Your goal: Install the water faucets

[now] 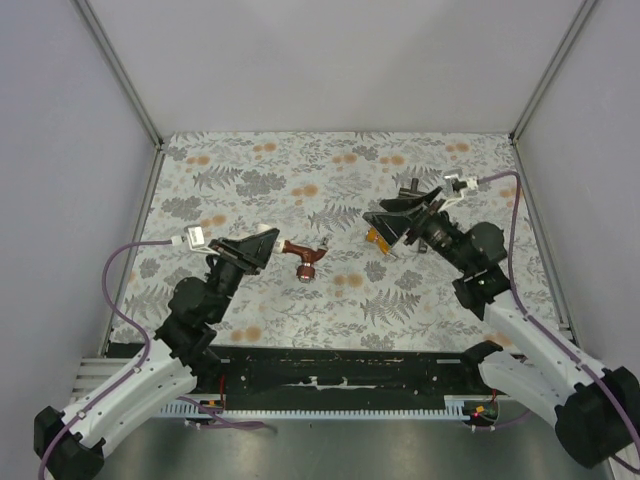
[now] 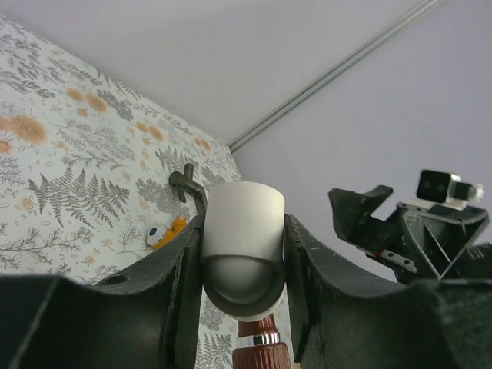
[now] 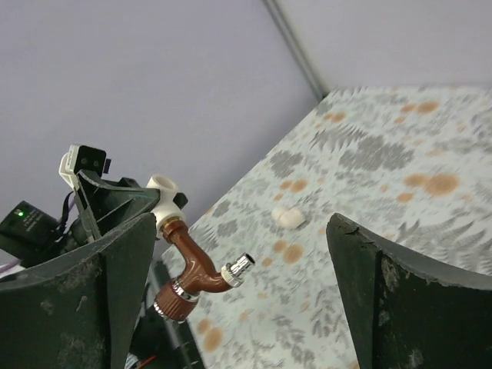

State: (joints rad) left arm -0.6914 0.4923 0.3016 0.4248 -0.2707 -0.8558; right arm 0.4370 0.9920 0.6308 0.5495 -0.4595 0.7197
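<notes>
Two arms reaching inward, left end effector (image 1: 268, 243) clamping white fitting (image 2: 242, 223) (faucet (image 1: 304, 256) attached), right end effector (image 3: 246, 261) agape.

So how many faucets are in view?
2. The reddish-brown faucet is on the white fitting in the left hand; the orange faucet lies partly hidden by the right hand.

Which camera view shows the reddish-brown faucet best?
The right wrist view: the brown faucet shows whole, from the side, with its curved body and silvery tip. The top view shows it small, from above. The left wrist view shows only its end, under the white fitting.
</notes>
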